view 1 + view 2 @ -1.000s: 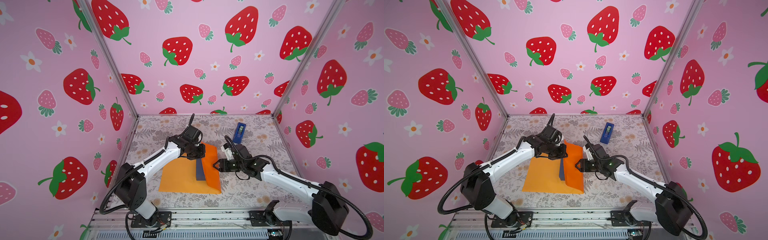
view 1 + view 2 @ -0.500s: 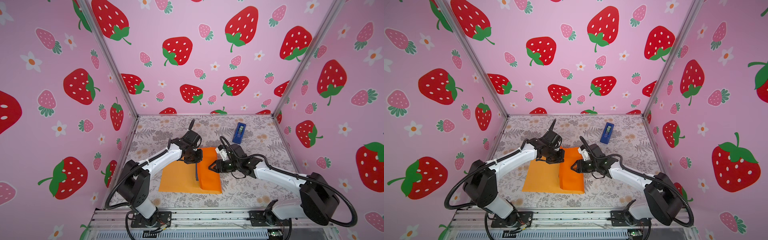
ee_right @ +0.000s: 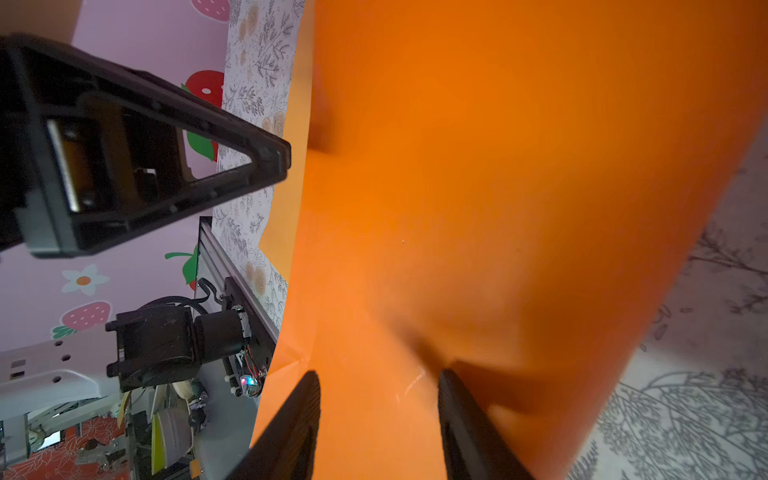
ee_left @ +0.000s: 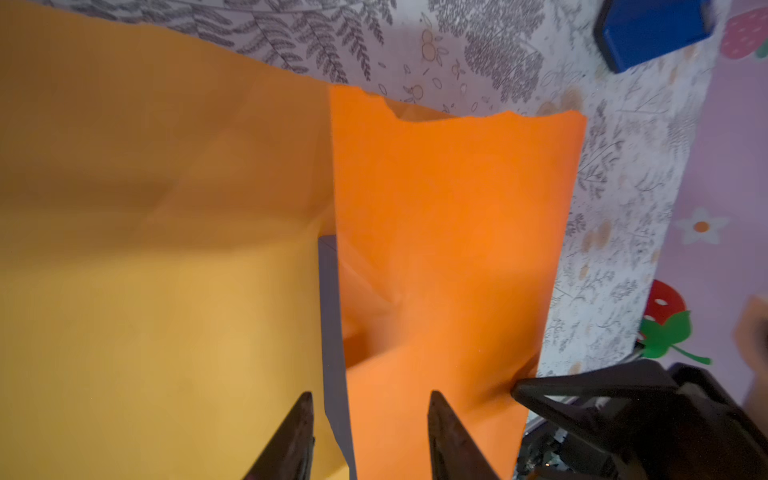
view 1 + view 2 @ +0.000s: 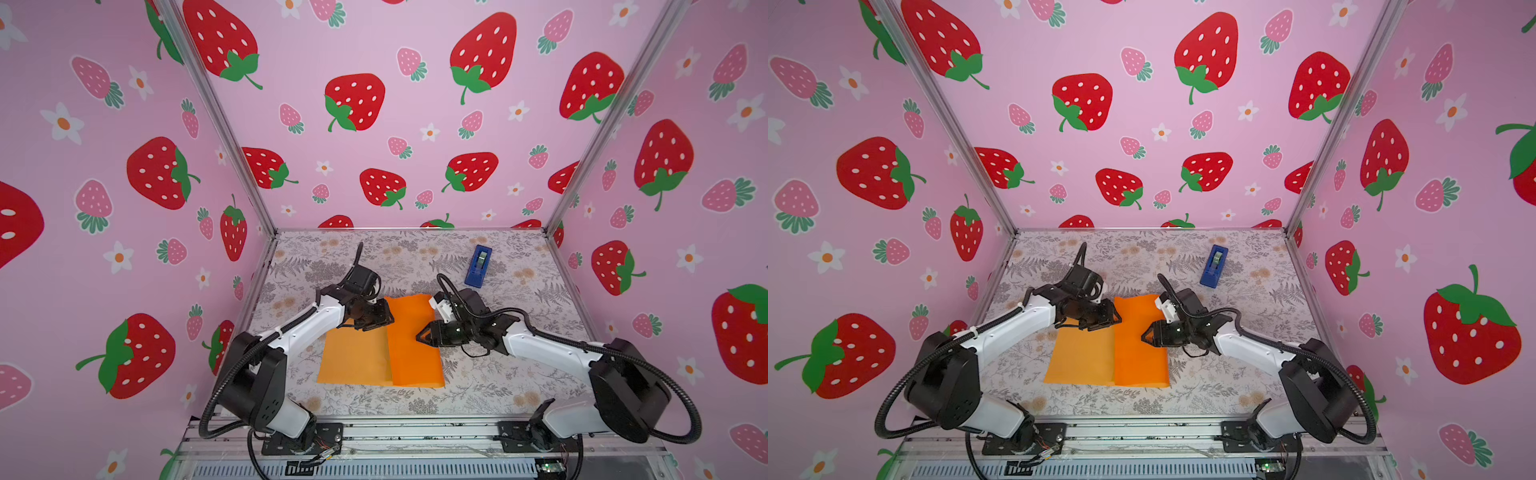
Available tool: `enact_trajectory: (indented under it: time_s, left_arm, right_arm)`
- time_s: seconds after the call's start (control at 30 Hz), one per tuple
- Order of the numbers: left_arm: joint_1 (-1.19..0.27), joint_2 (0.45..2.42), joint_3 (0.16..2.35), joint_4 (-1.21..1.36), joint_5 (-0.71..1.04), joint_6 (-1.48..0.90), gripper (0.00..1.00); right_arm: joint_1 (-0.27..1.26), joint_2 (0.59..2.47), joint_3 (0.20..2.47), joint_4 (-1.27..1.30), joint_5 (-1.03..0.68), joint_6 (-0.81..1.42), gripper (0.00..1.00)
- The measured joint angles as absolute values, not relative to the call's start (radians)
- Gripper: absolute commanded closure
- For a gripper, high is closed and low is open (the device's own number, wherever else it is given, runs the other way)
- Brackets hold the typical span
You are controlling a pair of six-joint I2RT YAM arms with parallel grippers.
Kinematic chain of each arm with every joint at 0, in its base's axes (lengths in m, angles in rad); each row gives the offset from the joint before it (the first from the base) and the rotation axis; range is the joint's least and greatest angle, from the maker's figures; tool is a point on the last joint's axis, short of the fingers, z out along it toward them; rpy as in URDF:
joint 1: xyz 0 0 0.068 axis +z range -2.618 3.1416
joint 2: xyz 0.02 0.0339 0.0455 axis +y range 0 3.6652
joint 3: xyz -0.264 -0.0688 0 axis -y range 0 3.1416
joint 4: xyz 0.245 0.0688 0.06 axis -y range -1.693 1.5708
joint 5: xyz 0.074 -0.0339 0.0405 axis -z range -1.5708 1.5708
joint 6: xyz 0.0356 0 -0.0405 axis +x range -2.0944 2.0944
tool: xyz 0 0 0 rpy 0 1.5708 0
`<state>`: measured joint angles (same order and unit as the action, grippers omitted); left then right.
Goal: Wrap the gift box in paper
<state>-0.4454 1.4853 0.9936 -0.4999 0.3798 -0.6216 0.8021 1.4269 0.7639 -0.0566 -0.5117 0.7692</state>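
Centre of the surface (image 5: 478, 386): the paper (image 5: 357, 357), orange, its right part folded over the gift box (image 4: 331, 332), only a slate edge showing in the left wrist view. Left claw (image 5: 385, 321) released, over the flap's left edge; right claw (image 5: 420, 335) released, tips at the flap's right edge.

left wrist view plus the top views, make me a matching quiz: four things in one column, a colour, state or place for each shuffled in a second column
Things
1. gift box
2. paper
3. tape dispenser
4. left gripper

States
A. bright blue, lying apart from the others
B. jaws apart, nothing between them
C. almost all covered, only a slate-blue strip showing
D. orange, one side folded over

Pairs: 1-C, 2-D, 3-A, 4-B
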Motion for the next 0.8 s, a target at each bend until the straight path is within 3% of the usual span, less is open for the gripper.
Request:
enact_trajectory:
  time_s: [0.3,0.5,0.8]
  left_arm:
    - [-0.397,1.414,0.770,-0.287,0.611,-0.685,0.50]
    - [-0.397,1.414,0.714,-0.186,0.697,-0.729,0.63]
    - [-0.387,1.414,0.715,-0.154,0.720,-0.738,0.92]
  right_arm:
    - [0.802,1.431,0.764,-0.049,-0.517,0.769,0.51]
    - [0.802,1.431,0.764,-0.049,-0.516,0.769,0.51]
    - [0.802,1.431,0.764,-0.048,-0.514,0.770,0.51]
